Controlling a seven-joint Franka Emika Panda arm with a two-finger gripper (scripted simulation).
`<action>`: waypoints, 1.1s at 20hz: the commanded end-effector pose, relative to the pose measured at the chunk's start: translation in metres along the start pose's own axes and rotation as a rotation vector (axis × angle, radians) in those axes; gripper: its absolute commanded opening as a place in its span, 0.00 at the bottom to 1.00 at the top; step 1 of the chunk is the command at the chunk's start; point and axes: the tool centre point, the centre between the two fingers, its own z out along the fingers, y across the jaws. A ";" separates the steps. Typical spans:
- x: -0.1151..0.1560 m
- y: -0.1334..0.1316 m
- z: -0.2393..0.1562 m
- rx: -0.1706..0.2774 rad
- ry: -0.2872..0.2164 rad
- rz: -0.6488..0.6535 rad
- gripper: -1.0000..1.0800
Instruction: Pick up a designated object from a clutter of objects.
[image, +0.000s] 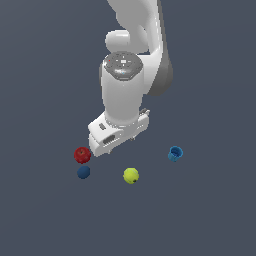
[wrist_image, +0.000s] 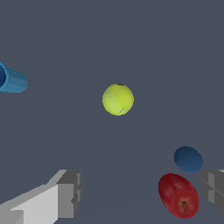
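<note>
The designated object is a small yellow-green ball (image: 131, 175) with a dark spot, lying alone on the dark floor; in the wrist view the ball (wrist_image: 118, 99) sits near the middle. My gripper (wrist_image: 140, 192) is open, with both grey fingers (wrist_image: 68, 194) spread wide and nothing held. In the exterior view the white hand (image: 117, 132) hovers above the floor, behind the ball and toward the exterior view's left. The rest of the clutter is a red apple-like ball (image: 82, 155), a dark blue ball (image: 83, 172) and a bright blue cup (image: 175, 153).
The red ball (wrist_image: 178, 195) and the dark blue ball (wrist_image: 188, 159) lie close together near one finger in the wrist view. The blue cup (wrist_image: 13, 80) stands upright, apart at the exterior view's right. The floor is flat dark grey.
</note>
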 end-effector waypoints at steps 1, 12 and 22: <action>0.009 0.001 0.013 -0.001 0.003 -0.080 0.96; 0.045 0.000 0.071 0.004 0.028 -0.420 0.96; 0.065 -0.004 0.107 0.009 0.056 -0.622 0.96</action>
